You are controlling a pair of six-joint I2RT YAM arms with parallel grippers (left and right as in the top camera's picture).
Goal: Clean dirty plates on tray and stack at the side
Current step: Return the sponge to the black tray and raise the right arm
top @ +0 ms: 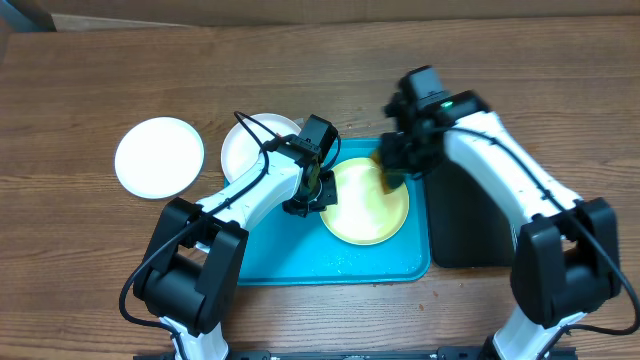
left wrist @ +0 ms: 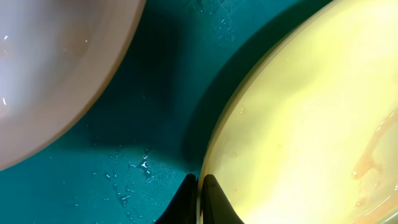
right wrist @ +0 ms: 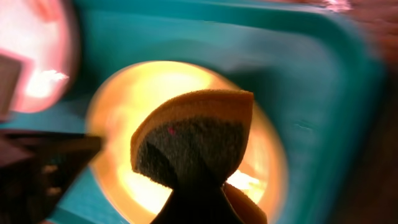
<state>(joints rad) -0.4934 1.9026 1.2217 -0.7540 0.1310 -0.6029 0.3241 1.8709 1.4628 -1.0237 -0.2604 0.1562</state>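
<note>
Overhead straight down, wrists close, sharing yellow plate (top: 365, 205)

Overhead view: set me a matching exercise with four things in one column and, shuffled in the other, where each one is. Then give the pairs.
Things
1. pale yellow round plate
2. yellow sponge with a dark scouring face
3. far-left white round plate
4. narrow black tray

Places
A. alone on the wooden table, apart from both trays
B. held in the right end effector
C. directly beside the large turquoise plastic tray
D. in the turquoise tray

Pairs: 1-D, 2-B, 3-A, 4-C
</note>
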